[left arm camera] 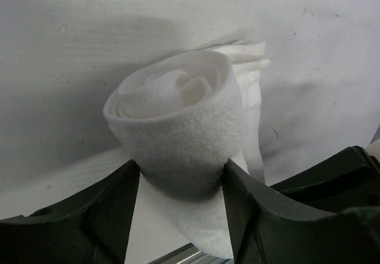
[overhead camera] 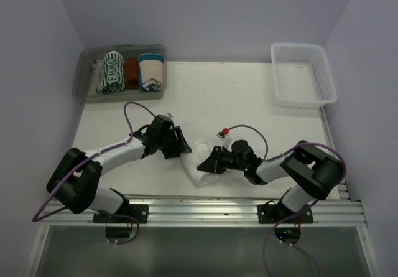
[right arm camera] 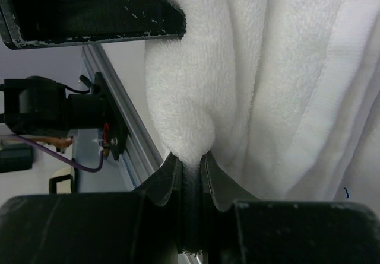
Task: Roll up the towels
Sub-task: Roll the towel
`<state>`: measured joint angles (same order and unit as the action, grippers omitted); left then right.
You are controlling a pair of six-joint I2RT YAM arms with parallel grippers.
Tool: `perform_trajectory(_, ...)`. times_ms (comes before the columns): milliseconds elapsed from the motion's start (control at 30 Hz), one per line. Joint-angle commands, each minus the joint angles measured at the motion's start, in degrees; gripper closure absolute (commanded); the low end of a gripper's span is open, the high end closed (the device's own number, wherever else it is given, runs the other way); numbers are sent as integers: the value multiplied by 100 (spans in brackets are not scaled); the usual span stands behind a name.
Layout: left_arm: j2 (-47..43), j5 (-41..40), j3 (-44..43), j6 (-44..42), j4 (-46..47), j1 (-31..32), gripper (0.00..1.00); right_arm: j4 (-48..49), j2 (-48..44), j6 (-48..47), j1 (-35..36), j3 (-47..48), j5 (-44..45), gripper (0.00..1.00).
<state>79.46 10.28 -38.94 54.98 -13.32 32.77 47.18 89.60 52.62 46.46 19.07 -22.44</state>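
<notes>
The white towel (left arm camera: 178, 121) lies mid-desk between my two arms, one end wound into a roll. My left gripper (left arm camera: 181, 170) is closing on that roll, a finger to each side. My right gripper (right arm camera: 190, 160) is pinched tight on a fold of the same cloth. At the far left a grey bin (overhead camera: 87, 95) holds three rolled towels side by side: the striped towel (overhead camera: 111, 73), a rust-brown towel (overhead camera: 131, 71) and a cream towel (overhead camera: 151, 71) with a teal band. A white basket (overhead camera: 329, 84) stands far right. The desk (overhead camera: 249, 103) is white, the walls (overhead camera: 205, 15) pale lilac. I cannot read the striped towel's lettering.
</notes>
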Motion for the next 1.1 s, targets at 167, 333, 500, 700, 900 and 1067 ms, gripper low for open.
perform_trajectory(167, 517, -237, -623, -155, -3, 185, 45, 512, 532, 222, -102, -185, -235, 100)
perform_trajectory(333, 886, -378, -983, -119, -513, 186, 54, -362, 278, -119, -102, 26, -34, 83)
perform_trajectory(500, 1089, -404, -1282, -119, -917, 203, 59, -2542, -741, -945, -32, 614, 870, 56)
perform_trajectory(700, 1010, -431, -1318, 65, -1155, 212, 61, -5357, -2095, -1964, 599, 1625, 3014, 37)
perform_trajectory(900, 948, -501, -1397, 127, -1348, 221, 61, -6711, -1798, -2642, 2190, 2846, 5124, 38)
perform_trajectory(1067, 957, -483, -1432, 127, -1384, 221, 61, -7319, -955, -3012, 3174, 3830, 6092, 37)
